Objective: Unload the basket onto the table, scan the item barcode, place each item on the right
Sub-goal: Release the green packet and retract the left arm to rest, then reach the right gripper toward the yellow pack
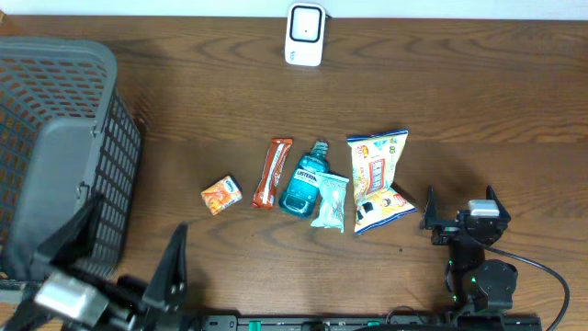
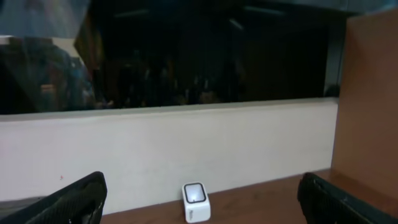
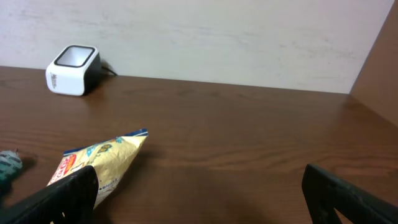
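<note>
While both jaws are gaping wide, holding nothing, the pick-up is seemingly pending; the right jaws are needing the snack bag (image 1: 377, 179) in front of the scanner (image 1: 304, 34).

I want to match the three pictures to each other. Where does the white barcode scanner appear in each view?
Overhead: the scanner is at the top centre, at the far edge of the table.
Left wrist: bottom centre, small and far away.
Right wrist: upper left.
Shared landmark: the pale wall just behind the scanner, seen in all three views.
</note>
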Tool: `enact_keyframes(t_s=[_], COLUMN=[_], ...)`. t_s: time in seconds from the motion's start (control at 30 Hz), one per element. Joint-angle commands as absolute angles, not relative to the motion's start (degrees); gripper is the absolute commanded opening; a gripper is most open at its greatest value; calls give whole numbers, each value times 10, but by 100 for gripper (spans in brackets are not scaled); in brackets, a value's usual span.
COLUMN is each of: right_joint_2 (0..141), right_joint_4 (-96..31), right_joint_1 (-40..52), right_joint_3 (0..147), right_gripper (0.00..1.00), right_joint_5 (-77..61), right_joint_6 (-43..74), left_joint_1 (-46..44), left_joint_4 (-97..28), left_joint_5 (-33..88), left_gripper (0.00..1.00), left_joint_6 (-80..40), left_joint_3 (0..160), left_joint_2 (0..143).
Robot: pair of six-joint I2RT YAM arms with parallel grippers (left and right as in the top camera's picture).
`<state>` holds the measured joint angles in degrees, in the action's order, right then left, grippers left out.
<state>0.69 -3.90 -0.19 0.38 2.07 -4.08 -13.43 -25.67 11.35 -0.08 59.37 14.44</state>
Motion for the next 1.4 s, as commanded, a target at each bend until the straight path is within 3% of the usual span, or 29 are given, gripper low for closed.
enact_keyframes(t_s=[0.0,0.47,0.77,1.23,1.37], right_joint_2=[4,4,7,8,8], right_joint_4=[-41,-40,-39,-28,-25], right_joint_1=[-1,-1,-1,0,0], right_joint_3=[3,3,3,3,3], right_gripper=[99,99,99,99,99], right_joint_5=[20,-43,-63,-192,-284], right_joint_6=[-48,-41,290,320,353], left_joint_1=[-122,-109,-109,-109,-109], left_joint_4=[-266,-204,-163,-163,-189], left_joint_5=[146,136,135,135,135], left_gripper=[98,98,98,98,98], left_joint_6=[-29,-24,-25,-37,-37], left_joint_3=[591,591,592,592,592], left_joint_2=[110,84,84,82,67])
